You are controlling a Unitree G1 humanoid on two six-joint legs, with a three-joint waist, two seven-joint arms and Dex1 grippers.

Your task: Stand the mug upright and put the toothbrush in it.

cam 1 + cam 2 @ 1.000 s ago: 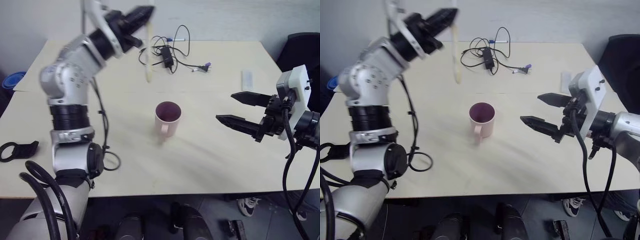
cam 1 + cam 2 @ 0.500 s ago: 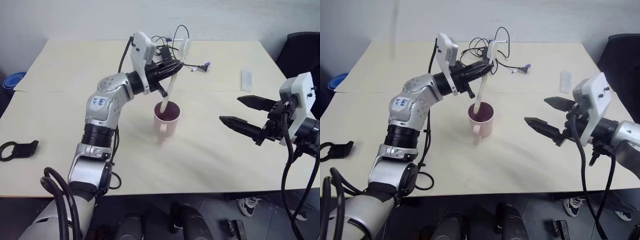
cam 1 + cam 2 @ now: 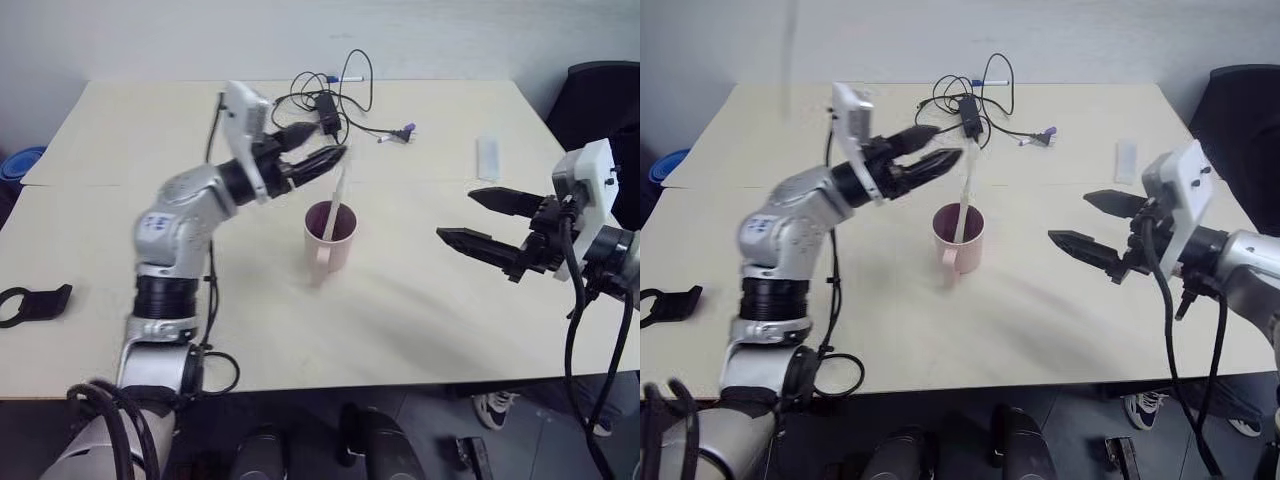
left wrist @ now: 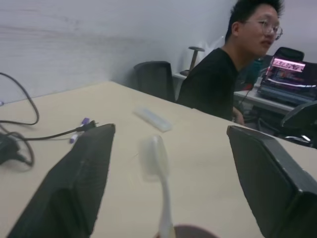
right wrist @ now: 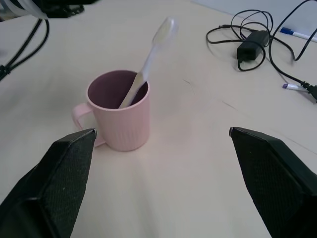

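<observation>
pale pink, ribbed and upright, the mug (image 3: 331,236) stands mid-table in the left eye view with the toothbrush (image 3: 337,192) dropped in it, handle end down, head leaning up toward the left gripper (image 3: 318,150). that gripper's jaws are spread and grip nothing; the brush head sits just off their tips, and whether a tip grazes it is hard to judge from this angle. the step in hand looks like the release, so the sound way to finish is to keep the jaws wide and back straight away along the line they point, never sweeping across the leaning shaft, which could tip the brush out or nudge the mug.

the right eye view has the right gripper (image 3: 1096,222) well apart from the mug, jaws wide, empty, touching nothing. beyond the left jaws lies a tangle of black cable (image 3: 970,110).

from the left wrist view, the brush head (image 4: 154,156) rises in the gap between the two black fingers (image 4: 74,183), clear of both, with the maroon rim just showing beneath. a person sits beyond the table's far edge.

from the right wrist view, the mug stands ahead of the open jaws, toward one finger (image 5: 57,183), handle turned to that side, the brush resting against its rim.
</observation>
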